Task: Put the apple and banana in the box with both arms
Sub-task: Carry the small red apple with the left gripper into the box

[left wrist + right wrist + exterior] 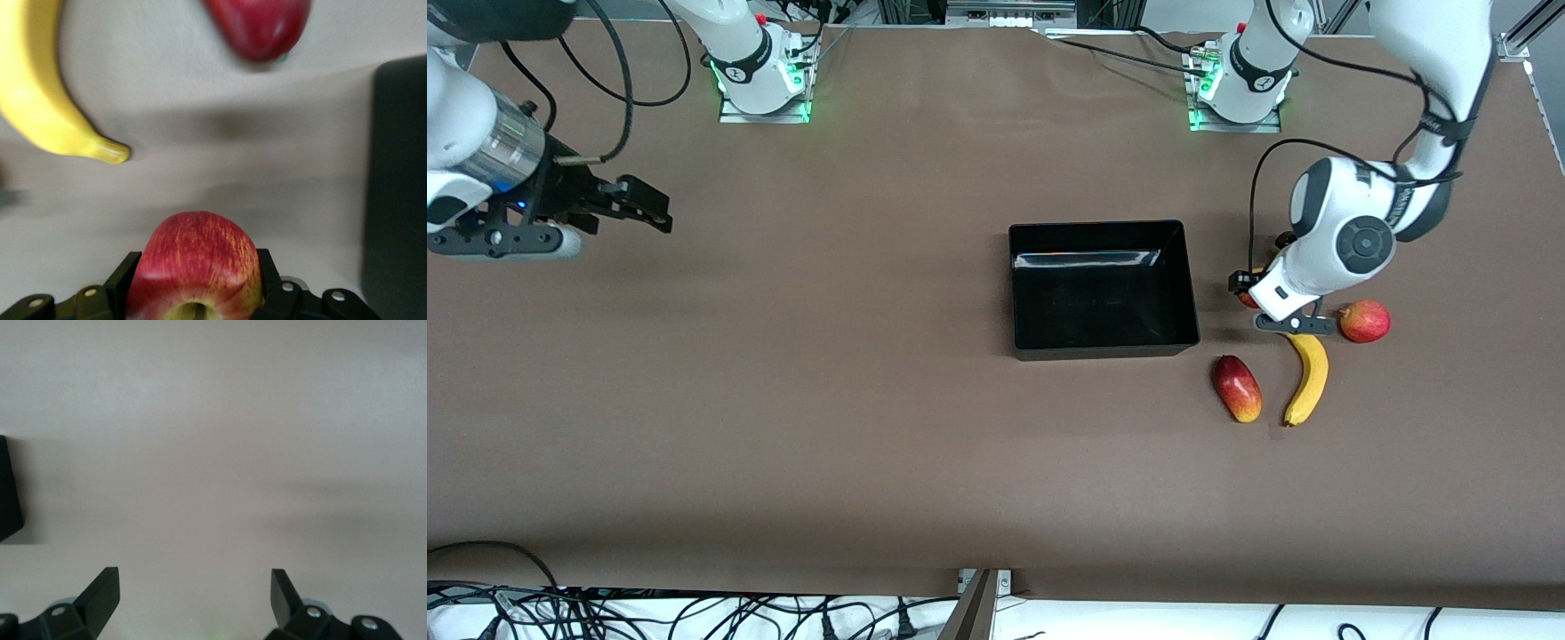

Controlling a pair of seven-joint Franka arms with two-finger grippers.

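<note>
Left wrist: apple (193, 267) between fingers (127, 277)

Apple (193, 267) between the left gripper (197, 290) jaws, banana (40, 87) and box (397, 187) nearby

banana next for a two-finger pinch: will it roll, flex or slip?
The banana lies flat on its curve on the table, so it probably won't roll, though a push near one tip may spin it. It looks stiff, unlikely to flex. Its smooth skin may slip; a pinch across the middle seems safest.
</note>
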